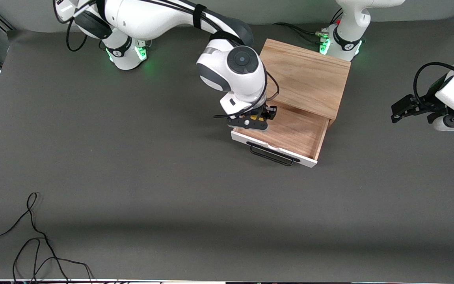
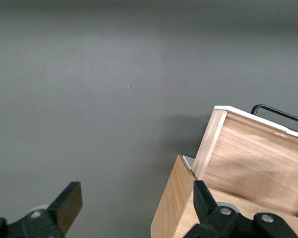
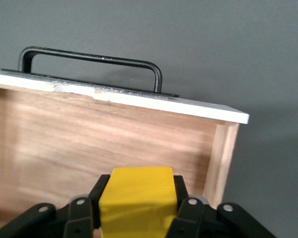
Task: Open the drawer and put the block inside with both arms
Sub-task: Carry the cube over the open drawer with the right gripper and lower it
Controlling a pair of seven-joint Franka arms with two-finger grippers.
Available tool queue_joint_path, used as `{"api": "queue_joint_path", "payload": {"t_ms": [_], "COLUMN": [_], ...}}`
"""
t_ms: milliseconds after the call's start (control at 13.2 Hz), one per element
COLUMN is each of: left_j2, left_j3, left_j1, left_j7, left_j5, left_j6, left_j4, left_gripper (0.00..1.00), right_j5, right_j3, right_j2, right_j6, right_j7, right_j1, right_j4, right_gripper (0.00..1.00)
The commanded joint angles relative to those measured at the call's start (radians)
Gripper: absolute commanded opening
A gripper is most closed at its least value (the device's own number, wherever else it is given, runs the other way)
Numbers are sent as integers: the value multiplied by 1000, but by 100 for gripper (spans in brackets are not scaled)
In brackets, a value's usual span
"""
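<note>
— While the right gripper (image 1: 259, 117) is closed on the block (image 3: 136, 198) over the open drawer (image 1: 290, 132), what can go wrong?

— The block hangs over the corner of the drawer toward the right arm's end, close to the white front panel (image 3: 154, 101). If the gripper lets go there, the block may hit the panel's rim or the side wall and bounce out onto the counter (image 1: 132, 177). Also the gripper itself may knock the panel on the way down and push the drawer.

— Where does the drawer stand?

— It is pulled out of the cabinet (image 1: 306, 77), which sits at the counter edge where the bases are, near the left arm's base. The handle (image 1: 271, 154) points toward the front camera.

— And the left gripper (image 2: 134, 210)?

— It waits, open wide and holding nothing, at the left arm's end of the counter, beside the cabinet.

— What is not clear?

— How high the block is above the drawer floor — I cannot tell. In the front view the wrist covers most of the block, and the panel's top edge looks chipped, but I am not sure.
</note>
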Motion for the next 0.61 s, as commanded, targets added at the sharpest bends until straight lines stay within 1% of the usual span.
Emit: {"api": "queue_joint_path", "payload": {"t_ms": [0, 76, 304, 532], "left_j2": [11, 13, 11, 11], "left_j3": [5, 5, 5, 3], "left_j1": [-3, -3, -3, -4], "left_j7": [25, 28, 85, 88], "left_j5": [2, 4, 16, 57], "left_j6": [-22, -23, -33, -57], "left_j4": [23, 23, 20, 20], "left_gripper": [100, 100, 100, 100], "right_j5": [-57, -70, -74, -77], "right_j3": [-7, -7, -7, -7], "right_j2": [68, 80, 102, 108], "right_j6": [35, 36, 38, 38], "right_j7": [64, 72, 98, 100], "right_j1": [45, 50, 65, 67], "right_j4": [49, 48, 45, 39], "right_gripper": [18, 20, 25, 31]}}
